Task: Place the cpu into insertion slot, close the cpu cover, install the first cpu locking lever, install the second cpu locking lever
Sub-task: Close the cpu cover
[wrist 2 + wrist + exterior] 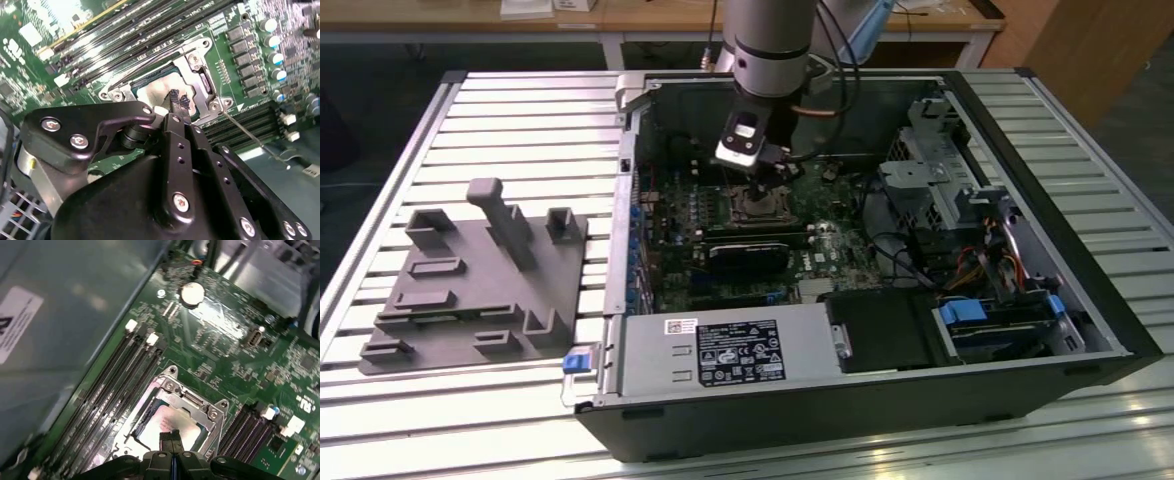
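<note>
1. The end effector [178,102], nearest the lens, is clenched, with nothing visible between its fingertips.
2. The cpu [170,421] lies flat in the insertion slot [144,417], directly beneath the tips and framed by the cpu cover [195,402].
3. The step, as judged, is closing the cover, which calls for light, level downward pressure.
4. The arm [767,40] stands near vertical, wrist down inside the open case [854,410].

Second wrist view: the gripper [178,101] and its black housing hide the near half of the cpu [152,91] and of the cpu cover [199,85]. First wrist view: the picture's edge cuts off the cover's side beneath the fingertips [167,440]. Exterior view: the arm [774,40] is cropped above the gripper, and the insertion slot [759,205] below it is too small to show detail.
</note>
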Controlling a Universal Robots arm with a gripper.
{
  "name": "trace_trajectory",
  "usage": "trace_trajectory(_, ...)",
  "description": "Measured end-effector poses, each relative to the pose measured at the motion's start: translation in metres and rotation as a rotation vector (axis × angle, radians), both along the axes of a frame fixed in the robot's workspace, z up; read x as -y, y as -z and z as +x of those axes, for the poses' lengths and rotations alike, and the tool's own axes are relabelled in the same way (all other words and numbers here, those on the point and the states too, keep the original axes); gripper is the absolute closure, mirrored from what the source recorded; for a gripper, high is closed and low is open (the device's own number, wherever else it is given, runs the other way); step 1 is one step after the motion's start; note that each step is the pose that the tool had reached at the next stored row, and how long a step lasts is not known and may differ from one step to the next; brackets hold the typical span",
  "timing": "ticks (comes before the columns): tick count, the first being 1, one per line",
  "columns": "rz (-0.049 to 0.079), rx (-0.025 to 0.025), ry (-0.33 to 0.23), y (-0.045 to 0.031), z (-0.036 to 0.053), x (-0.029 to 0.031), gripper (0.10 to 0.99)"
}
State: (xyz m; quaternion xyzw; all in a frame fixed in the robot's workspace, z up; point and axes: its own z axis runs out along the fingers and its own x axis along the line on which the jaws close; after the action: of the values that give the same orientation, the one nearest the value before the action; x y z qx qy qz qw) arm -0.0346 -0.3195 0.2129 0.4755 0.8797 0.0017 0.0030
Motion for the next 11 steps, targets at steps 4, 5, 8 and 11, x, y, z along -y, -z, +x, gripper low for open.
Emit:
trace_trajectory(4,0.0,0.0,-0.072,0.0003,0.0,0.0,0.98)
trace_trajectory(5,0.0,0.0,-0.09,0.0004,0.0,0.0,0.98)
trace_trajectory(8,0.0,0.0,-0.145,0.0006,0.0,0.0,0.98)
trace_trajectory(11,0.0,0.0,-0.2,0.0008,0.0,0.0,0.98)
